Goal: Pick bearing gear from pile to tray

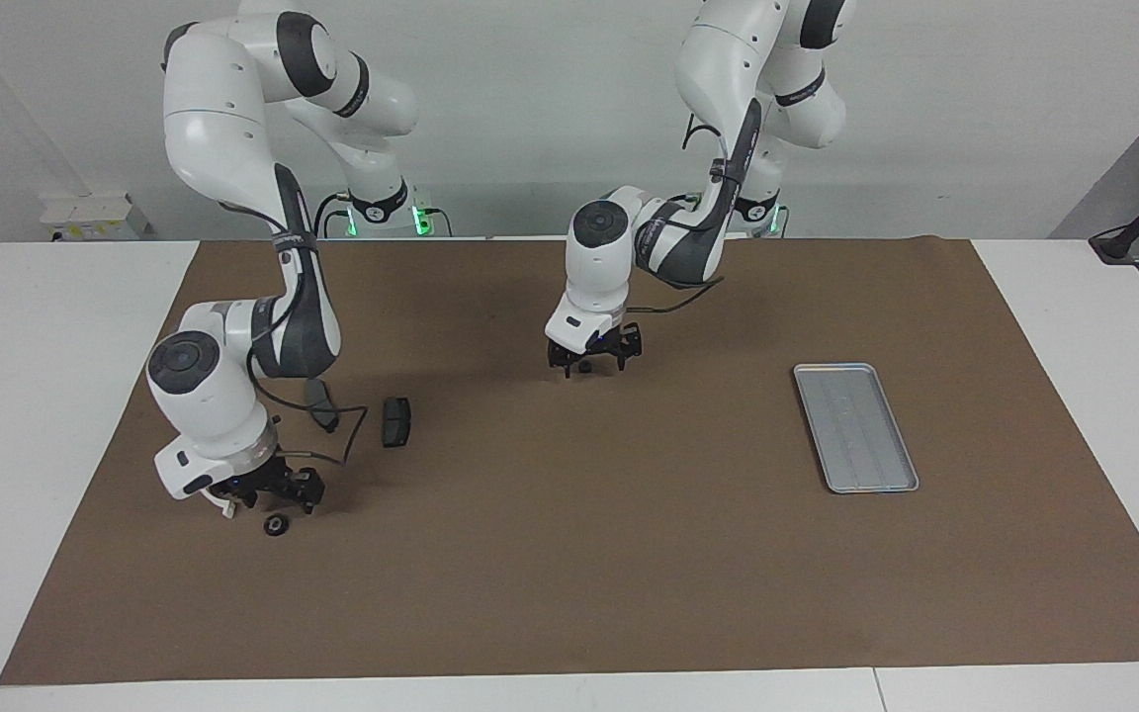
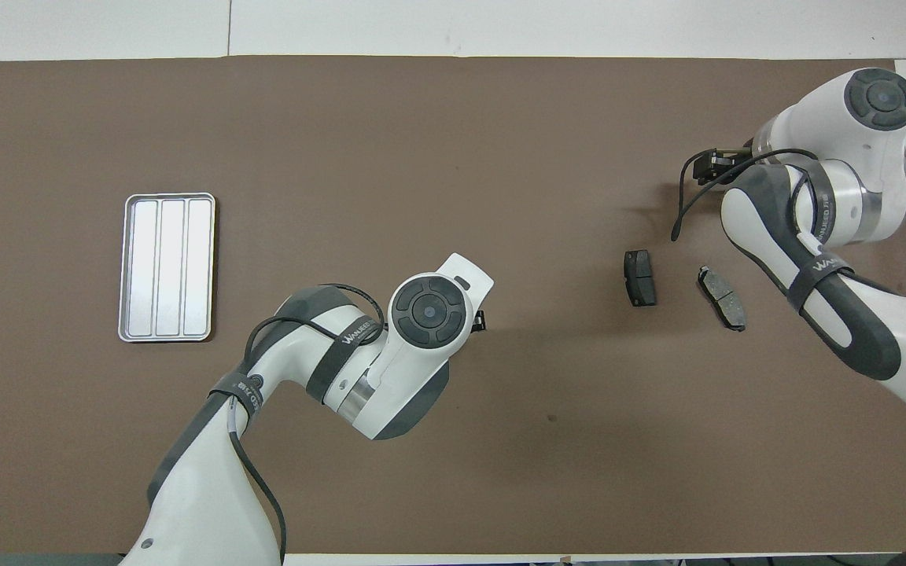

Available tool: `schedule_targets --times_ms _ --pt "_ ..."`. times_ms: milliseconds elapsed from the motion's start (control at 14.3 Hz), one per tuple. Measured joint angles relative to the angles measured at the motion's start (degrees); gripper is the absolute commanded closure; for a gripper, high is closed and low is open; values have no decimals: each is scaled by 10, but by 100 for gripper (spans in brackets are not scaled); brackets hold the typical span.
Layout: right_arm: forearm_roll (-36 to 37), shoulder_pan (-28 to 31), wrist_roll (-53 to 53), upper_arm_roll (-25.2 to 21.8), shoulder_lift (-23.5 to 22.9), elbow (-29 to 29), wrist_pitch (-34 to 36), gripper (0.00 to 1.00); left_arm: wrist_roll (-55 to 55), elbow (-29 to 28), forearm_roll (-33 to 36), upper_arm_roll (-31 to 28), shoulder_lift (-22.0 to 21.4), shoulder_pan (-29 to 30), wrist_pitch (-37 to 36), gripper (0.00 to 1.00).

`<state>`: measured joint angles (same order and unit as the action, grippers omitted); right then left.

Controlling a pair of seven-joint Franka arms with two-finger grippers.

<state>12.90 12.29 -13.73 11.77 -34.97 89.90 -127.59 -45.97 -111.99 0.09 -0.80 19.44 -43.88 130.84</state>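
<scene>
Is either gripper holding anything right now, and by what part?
Nothing is held. The left gripper straddles a small black part, open. The right gripper is low by the round piece.
</scene>
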Motion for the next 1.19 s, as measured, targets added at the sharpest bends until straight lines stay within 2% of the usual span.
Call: schedule_targets --times_ms 210,629,908,1118,1188 --pt "6 -2 -25 0 -17 -25 11 10 -2 -12 0 0 -2 -8 14 0" --pt "7 0 -52 0 -30 -30 11 11 -3 -17 0 0 -7 -10 15 0" --pt "7 1 -57 0 -32 -31 11 26 -8 -35 0 0 -9 -16 39 0" --pt "7 1 -58 0 -32 -34 11 27 -9 -44 0 0 -9 -16 55 14" --pt "7 2 -59 0 -32 -35 11 28 -9 -45 0 -1 -9 -16 57 24"
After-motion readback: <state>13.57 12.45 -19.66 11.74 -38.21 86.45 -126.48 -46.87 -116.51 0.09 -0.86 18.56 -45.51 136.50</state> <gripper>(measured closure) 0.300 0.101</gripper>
